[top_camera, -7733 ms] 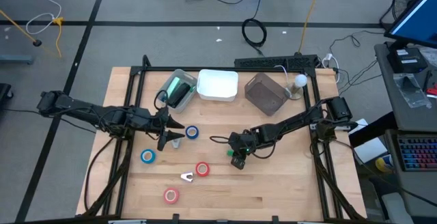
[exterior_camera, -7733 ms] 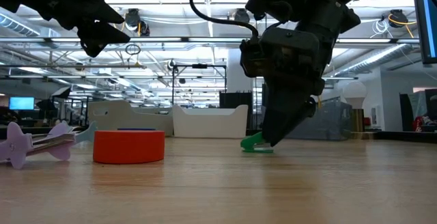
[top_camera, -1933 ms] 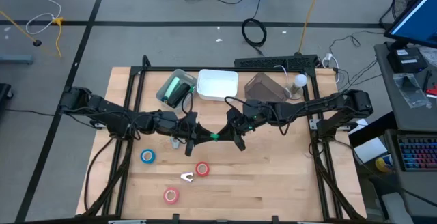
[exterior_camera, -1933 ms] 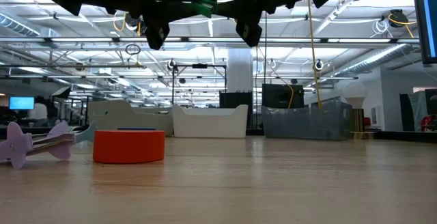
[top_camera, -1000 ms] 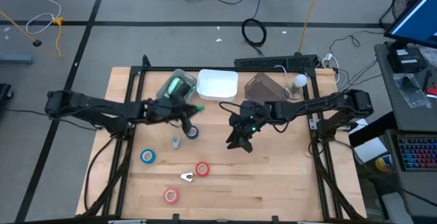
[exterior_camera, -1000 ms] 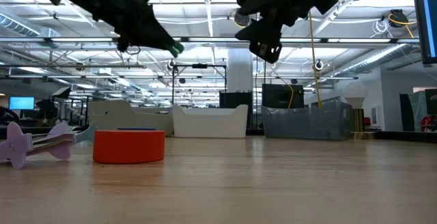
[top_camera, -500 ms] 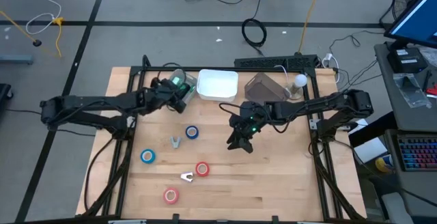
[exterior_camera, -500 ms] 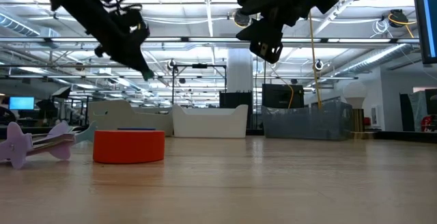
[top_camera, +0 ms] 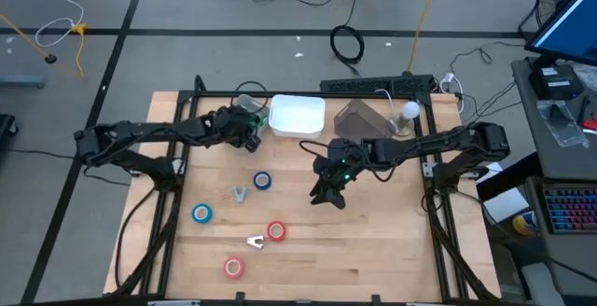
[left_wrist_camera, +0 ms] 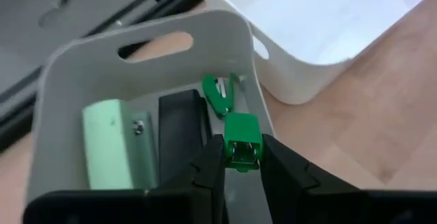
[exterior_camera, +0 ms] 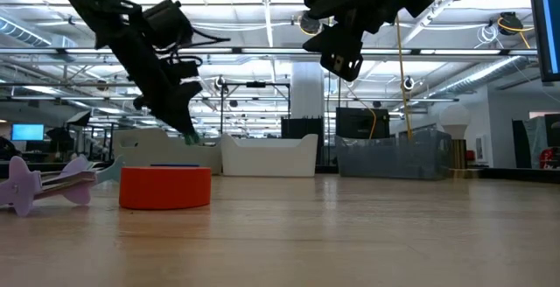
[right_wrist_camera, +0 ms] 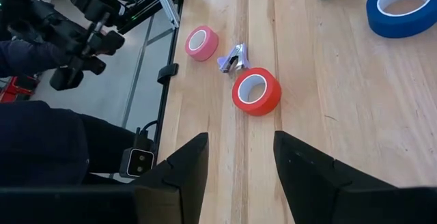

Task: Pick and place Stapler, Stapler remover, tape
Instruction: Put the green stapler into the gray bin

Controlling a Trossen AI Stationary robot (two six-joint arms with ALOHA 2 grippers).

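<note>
table (top_camera: pixel 392 250) | wood | tape rolls (top_camera: pixel 262 181) (four) | bins (top_camera: pixel 297 117)

A white tray (top_camera: pixel 298 117) sits beside a dark bin (top_camera: pixel 363 125) and a bulb (top_camera: pixel 409 111).

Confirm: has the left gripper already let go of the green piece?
No, the left gripper is shut on the small green piece, above the grey bin.

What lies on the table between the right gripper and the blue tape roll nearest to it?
Nothing lies there. In the high view, only bare wood separates the right gripper from the blue tape roll; the small grey staple remover sits on the roll's far side.
</note>
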